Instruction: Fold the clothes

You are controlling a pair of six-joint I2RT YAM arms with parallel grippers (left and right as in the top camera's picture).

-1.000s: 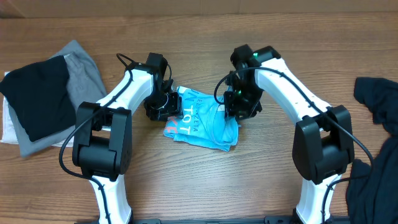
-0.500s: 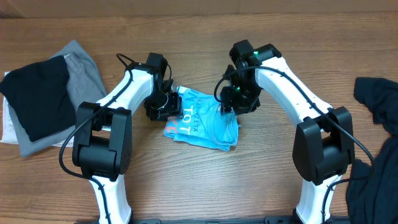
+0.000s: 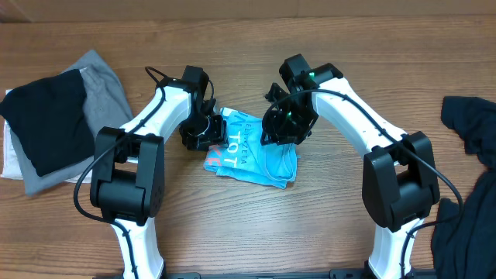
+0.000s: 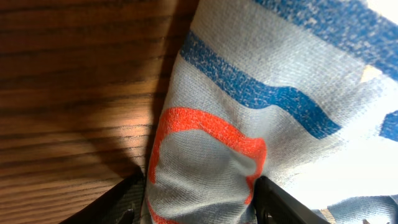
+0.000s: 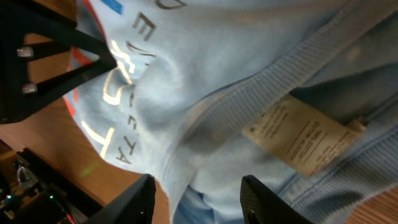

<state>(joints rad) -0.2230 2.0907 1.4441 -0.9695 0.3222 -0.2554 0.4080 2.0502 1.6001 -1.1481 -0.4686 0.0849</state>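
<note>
A sky-blue T-shirt with white and pink-red lettering lies bunched at the table's middle. My left gripper sits at its left edge. In the left wrist view the gripper is part open around a thick fold of the T-shirt, and the cloth fills the gap between both fingers. My right gripper hovers over the shirt's upper right part. In the right wrist view the gripper stands open above the T-shirt, near the collar and its paper-coloured label.
At the far left a black garment lies on a grey one, with white cloth under them. Dark garments lie at the right edge and lower right. The wooden table shows around the shirt.
My right gripper has opened a little wider and swung left over the shirt. The left gripper and the shirt have stayed put.
</note>
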